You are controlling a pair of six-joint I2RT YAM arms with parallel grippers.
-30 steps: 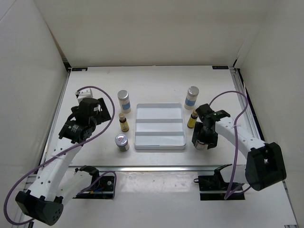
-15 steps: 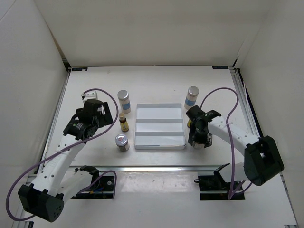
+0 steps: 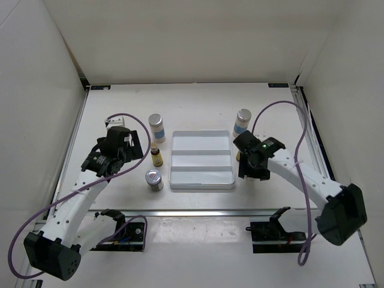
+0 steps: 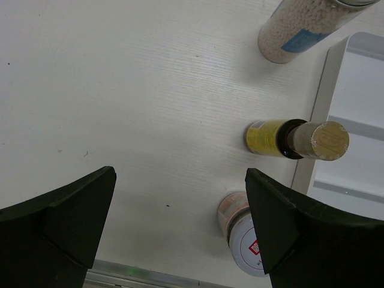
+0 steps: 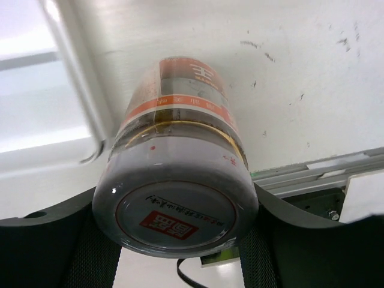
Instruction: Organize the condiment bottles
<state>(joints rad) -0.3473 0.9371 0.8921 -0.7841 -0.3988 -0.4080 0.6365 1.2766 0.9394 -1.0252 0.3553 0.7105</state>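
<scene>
My right gripper point(image 3: 249, 168) is shut on a short silver-lidded jar point(image 5: 180, 174) with a red mark, beside the white tray's right edge point(image 3: 231, 162). The arm hides the jar in the top view. A tiny yellow bottle point(image 3: 239, 157) peeks out behind that gripper, and a tall white bottle point(image 3: 242, 122) stands further back. Left of the tray stand a tall white bottle point(image 3: 156, 127), a yellow bottle point(image 3: 156, 157) and a second silver-lidded jar point(image 3: 154, 179). My left gripper point(image 3: 124, 148) is open and empty, left of them. Its wrist view shows the yellow bottle point(image 4: 288, 139), jar point(image 4: 246, 237) and tall bottle point(image 4: 306, 27).
The white ridged tray point(image 3: 201, 135) lies in the middle of the table and holds no bottles; its corner shows in the right wrist view point(image 5: 72, 90). A metal rail point(image 3: 198, 212) runs along the table's near edge. White walls enclose the back and both sides.
My right gripper has risen with the jar, beside the tray's right side. My left gripper has shifted slightly towards the bottles.
</scene>
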